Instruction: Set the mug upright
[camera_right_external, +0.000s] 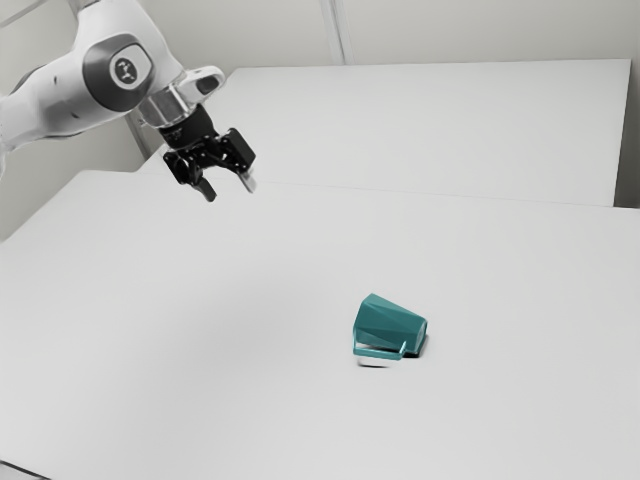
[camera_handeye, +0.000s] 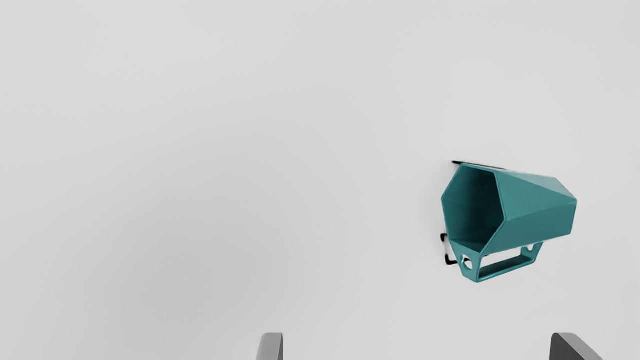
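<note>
Exterior view, table edge: the pale table (camera_right_external: 200, 350) has its far edge below a white panel (camera_right_external: 430, 130).
Exterior view, moving room: bare tabletop spans the gap between the raised gripper (camera_right_external: 230, 190) and the mug (camera_right_external: 390, 323), and surrounds the mug.
Exterior view, mug: teal, on its side, well apart from the gripper; its wider end faces the exterior view's left, its handle (camera_right_external: 378, 354) the near side.
Exterior view, count: one arm (camera_right_external: 60, 98), one gripper, one mug.
Exterior view, marking: one badge (camera_right_external: 125, 70) on the arm, its mark too small to read.
Wrist view, edges: the mug's angular rim bounds an open mouth.
Wrist view, moving room: bare tabletop lies around the mug and between it and the fingers (camera_handeye: 270, 346).
Wrist view, claw: fingers wide apart, touching nothing.
Wrist view, count: two fingertips, one mug, one handle.
</note>
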